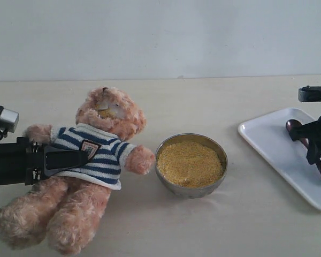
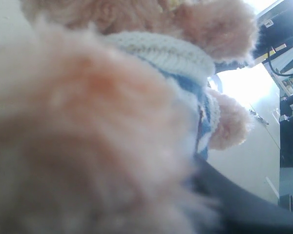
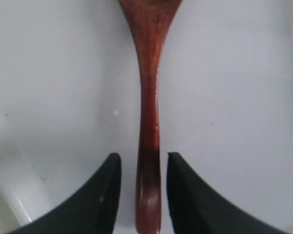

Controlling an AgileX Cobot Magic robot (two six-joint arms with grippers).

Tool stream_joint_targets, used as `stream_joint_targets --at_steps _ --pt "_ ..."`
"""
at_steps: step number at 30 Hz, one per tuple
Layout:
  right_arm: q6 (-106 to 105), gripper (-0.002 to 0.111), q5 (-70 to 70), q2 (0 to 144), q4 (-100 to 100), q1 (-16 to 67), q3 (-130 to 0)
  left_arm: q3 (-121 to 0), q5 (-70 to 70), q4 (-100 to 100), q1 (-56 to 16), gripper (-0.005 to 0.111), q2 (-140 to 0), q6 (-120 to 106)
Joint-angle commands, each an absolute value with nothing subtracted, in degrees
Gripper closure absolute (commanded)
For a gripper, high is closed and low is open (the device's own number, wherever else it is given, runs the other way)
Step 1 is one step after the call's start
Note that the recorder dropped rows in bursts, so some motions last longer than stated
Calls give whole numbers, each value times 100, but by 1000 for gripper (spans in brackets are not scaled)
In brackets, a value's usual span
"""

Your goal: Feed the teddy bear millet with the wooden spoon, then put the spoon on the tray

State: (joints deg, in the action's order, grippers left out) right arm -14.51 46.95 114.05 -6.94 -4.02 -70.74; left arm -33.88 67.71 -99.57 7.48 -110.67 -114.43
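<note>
wooden spoon [image 3: 149, 122] flat on tray [image 1: 267, 139]; right gripper [image 3: 142, 157] low over handle, jaws spread either side, not pinching; teddy bear [image 1: 112, 112] chest badge [image 1: 89, 148] unreadable; left gripper [image 1: 69, 159] laid across striped shirt, grip cannot tell; millet [image 1: 190, 163] between bear and tray

Beige tabletop [image 1: 246, 225], plain pale wall [image 1: 160, 37] behind

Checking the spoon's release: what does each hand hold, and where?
Right hand: nothing; its jaws flank the wooden spoon at its handle end with gaps. Left hand seems to grip the teddy bear at the striped torso.
</note>
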Motion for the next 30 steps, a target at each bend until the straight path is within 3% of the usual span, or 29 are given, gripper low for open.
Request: stream_joint_targets --at_steps 1,11,12,14,20,30 --pt "-1252 59 4670 11318 -677 -410 -7047 -3407 6996 -9995 738 102 -11063 -11359" --pt "-949 63 4782 10851 -523 -410 -7133 -3407 6996 -9995 738 102 -11063 -11360" --pt "-854 72 4765 10610 -478 -410 -7202 -3407 6996 -9995 738 102 -11063 -11360" --pt "-771 108 4573 10078 -509 -410 -7229 -3407 6855 -9995 738 102 -11063 -11506" --pt "-735 108 4486 9323 -740 -402 -7218 -3462 6242 -9995 738 102 -11063 -11837" --pt "-798 108 4944 9290 -839 -402 -7202 -3828 5470 -9995 738 102 -11185 -11518"
